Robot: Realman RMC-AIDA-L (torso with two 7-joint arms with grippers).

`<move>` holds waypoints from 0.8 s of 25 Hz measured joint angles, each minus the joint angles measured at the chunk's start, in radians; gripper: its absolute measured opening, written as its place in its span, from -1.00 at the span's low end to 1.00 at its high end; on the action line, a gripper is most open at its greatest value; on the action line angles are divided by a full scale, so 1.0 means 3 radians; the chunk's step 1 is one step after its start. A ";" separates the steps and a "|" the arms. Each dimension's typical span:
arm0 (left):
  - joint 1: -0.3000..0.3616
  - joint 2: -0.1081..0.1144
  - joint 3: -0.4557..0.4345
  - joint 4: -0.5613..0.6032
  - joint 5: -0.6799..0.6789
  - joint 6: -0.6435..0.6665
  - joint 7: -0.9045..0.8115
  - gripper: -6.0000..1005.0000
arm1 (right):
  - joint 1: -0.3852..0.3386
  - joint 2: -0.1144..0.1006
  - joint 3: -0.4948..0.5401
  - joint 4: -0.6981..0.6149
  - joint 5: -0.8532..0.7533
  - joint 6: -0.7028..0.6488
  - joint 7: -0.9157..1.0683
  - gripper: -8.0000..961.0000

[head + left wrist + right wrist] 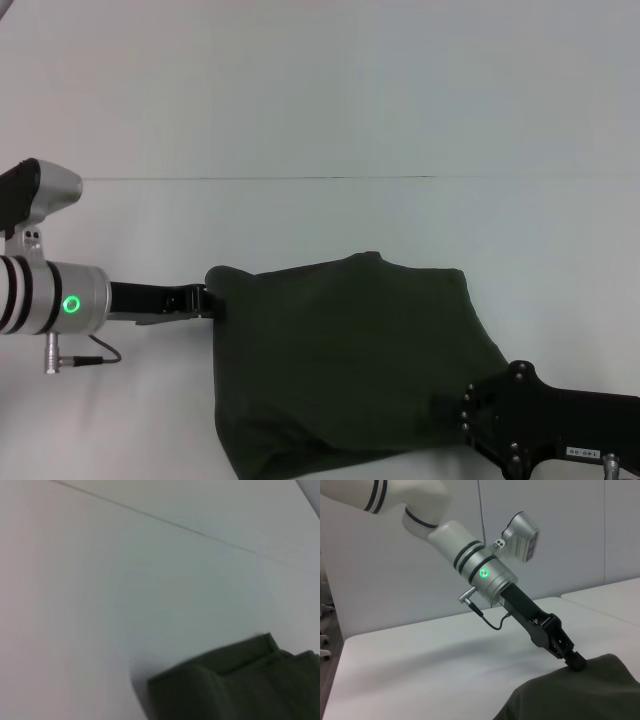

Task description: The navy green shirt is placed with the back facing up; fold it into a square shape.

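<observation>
White table (320, 120) runs bare behind the work. At left, the left gripper (205, 300) pinches the shirt (340, 360) at its edge, jaws closed on cloth. At right, the right gripper (455, 412) rests on the shirt's near corner; I cannot tell its jaws. A thin pinch may slip, leaving the fold crooked.

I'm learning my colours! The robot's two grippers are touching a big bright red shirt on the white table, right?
Nearly. The shirt is dark olive green, not red, as the head view shows. The left gripper meets its edge, the right gripper is on it, and the table is white.
</observation>
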 joint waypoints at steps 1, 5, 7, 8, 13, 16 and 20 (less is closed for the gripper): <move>-0.0003 0.0012 0.0005 0.0002 0.0000 -0.0022 0.0000 -0.88 | 0.0002 0.0000 0.0000 0.0001 0.0003 -0.0003 0.0000 -0.98; -0.0030 0.0074 0.0007 0.0012 0.0000 -0.0132 0.0003 -0.87 | 0.0019 0.0000 0.0000 0.0013 0.0011 -0.0027 0.0004 -0.98; -0.0054 0.0109 0.0008 0.0014 0.0000 -0.0163 0.0009 -0.87 | 0.0032 0.0000 0.0000 0.0034 0.0014 -0.0030 0.0006 -0.98; -0.0060 0.0116 0.0009 0.0014 0.0000 -0.0163 0.0011 -0.86 | 0.0038 0.0000 0.0000 0.0048 0.0015 -0.0036 0.0006 -0.98; -0.0069 0.0114 -0.0006 0.0013 -0.0003 -0.0059 -0.0045 -0.85 | 0.0058 0.0000 0.0005 0.0075 0.0017 -0.0053 0.0006 -0.98; -0.0051 0.0100 -0.0017 0.0011 -0.0019 0.0021 -0.0077 -0.84 | 0.0075 0.0000 0.0003 0.0076 0.0017 -0.0056 0.0006 -0.98; -0.0011 0.0073 -0.0053 0.0007 -0.0030 0.0035 -0.0113 -0.83 | 0.0090 0.0000 0.0001 0.0076 0.0017 -0.0058 0.0006 -0.98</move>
